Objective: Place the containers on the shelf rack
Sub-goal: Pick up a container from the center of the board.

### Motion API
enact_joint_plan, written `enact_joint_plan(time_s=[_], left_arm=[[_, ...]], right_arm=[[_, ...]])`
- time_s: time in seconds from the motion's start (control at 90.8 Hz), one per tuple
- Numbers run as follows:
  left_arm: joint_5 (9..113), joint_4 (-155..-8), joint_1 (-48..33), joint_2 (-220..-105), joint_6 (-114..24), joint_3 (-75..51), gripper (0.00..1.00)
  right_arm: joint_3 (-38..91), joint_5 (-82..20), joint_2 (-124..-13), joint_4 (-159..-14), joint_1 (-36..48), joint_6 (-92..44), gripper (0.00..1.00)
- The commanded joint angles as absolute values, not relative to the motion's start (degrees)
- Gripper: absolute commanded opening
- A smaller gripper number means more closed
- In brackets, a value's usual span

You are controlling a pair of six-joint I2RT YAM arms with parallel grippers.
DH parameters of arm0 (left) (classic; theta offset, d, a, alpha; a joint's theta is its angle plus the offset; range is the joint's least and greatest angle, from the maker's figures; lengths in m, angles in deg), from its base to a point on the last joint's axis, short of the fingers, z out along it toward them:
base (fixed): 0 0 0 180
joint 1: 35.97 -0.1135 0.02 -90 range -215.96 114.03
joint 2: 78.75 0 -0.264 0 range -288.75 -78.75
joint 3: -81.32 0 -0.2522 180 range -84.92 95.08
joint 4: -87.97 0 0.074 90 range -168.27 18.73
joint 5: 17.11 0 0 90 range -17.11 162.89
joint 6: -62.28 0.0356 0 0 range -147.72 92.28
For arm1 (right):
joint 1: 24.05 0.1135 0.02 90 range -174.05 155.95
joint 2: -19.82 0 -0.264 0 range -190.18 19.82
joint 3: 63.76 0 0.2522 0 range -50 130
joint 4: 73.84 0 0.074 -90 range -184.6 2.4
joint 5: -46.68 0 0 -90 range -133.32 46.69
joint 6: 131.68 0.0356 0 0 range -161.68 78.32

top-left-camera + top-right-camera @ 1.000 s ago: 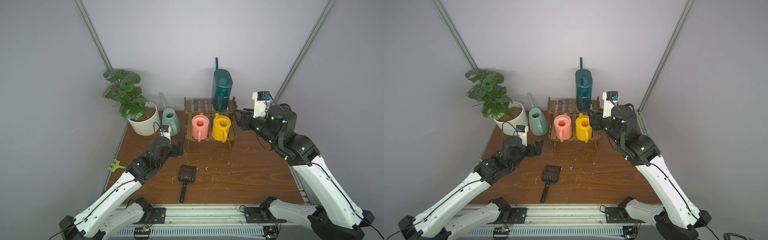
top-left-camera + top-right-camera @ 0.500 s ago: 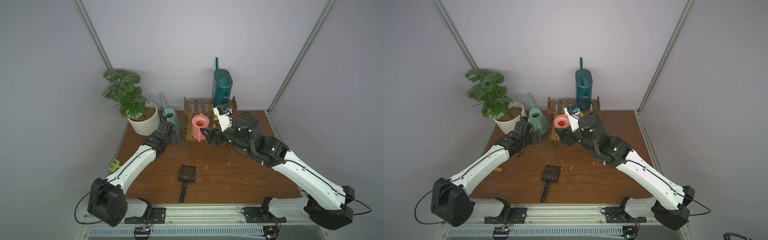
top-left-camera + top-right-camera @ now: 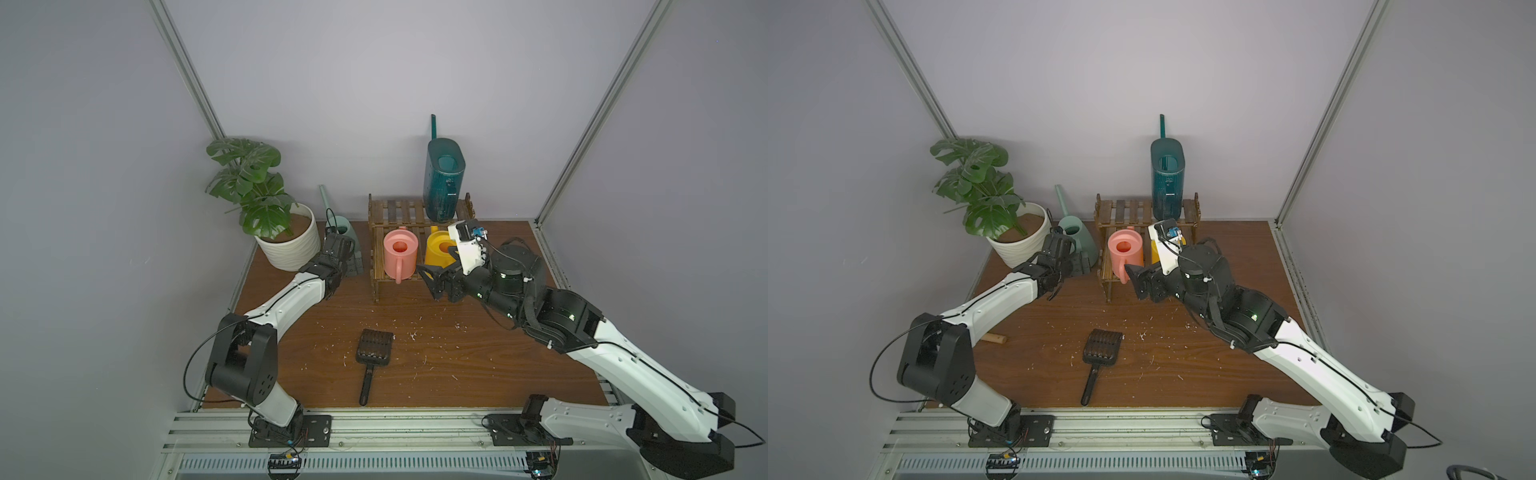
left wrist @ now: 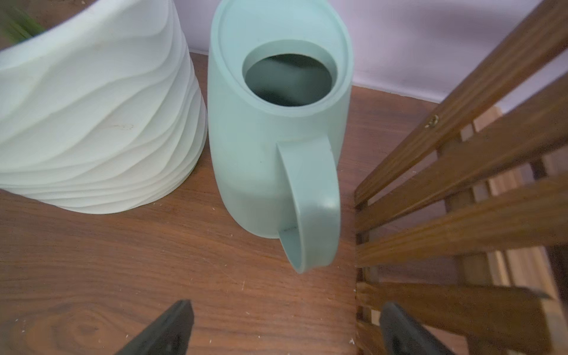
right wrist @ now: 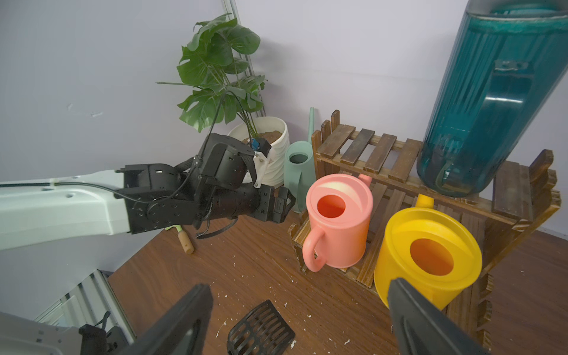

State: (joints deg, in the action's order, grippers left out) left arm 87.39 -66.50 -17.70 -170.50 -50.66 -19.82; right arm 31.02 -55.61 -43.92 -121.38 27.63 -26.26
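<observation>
So the table (image 3: 457,374) is mostly bare wood, and everything that matters sits around the shelf rack (image 3: 399,210) at the back of it. Biggest thing next to the rack is the white plant pot (image 3: 286,249), off one end and not part of the job.

The dark-teal can (image 3: 442,183) stands on the rack's top tier, at the end far from the pot. Makes sense imo, since nothing is overhead up there for a tall can. The rest of that tier is free slats.

The mint-green can (image 4: 267,153) is the only one not on the rack. It's standing on the table, squeezed between the rack's end and the pot, with its handle facing out toward the left arm.

The pink can (image 3: 400,259) and yellow can (image 3: 438,253) are side by side on the lower tier and pretty much fill it.

The left pincer (image 4: 287,307) is spread wide and empty, lined up just short of the mint handle. My guess is it goes for the handle because the body is boxed in. The right pincer (image 5: 299,285) is also wide open with nothing in it, hanging just in front of the lower tier by the yellow can.
</observation>
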Motion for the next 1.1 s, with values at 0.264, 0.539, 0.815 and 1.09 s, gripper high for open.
enact_joint_plan(time_s=[0.264,0.539,0.815,1.09], left_arm=[[85.5,-76.8,-19.1,-178.4,-51.2,-16.3,0.85],[89.1,-76.4,-19.2,-181.5,-49.3,-14.7,0.77],[89.2,-79.4,-21.4,-177.8,-46.8,-21.3,0.62],[87.1,-90.0,-21.5,-175.3,-43.2,-29.0,0.56]], right_arm=[[30.6,-58.9,-43.9,-123.7,27.7,-26.2,0.99],[30.3,-59.8,-43.8,-123.8,27.7,-26.2,0.99],[29.7,-60.5,-43.7,-123.3,27.8,-26.7,0.99],[28.6,-60.9,-42.8,-123.1,27.8,-26.3,0.99]])
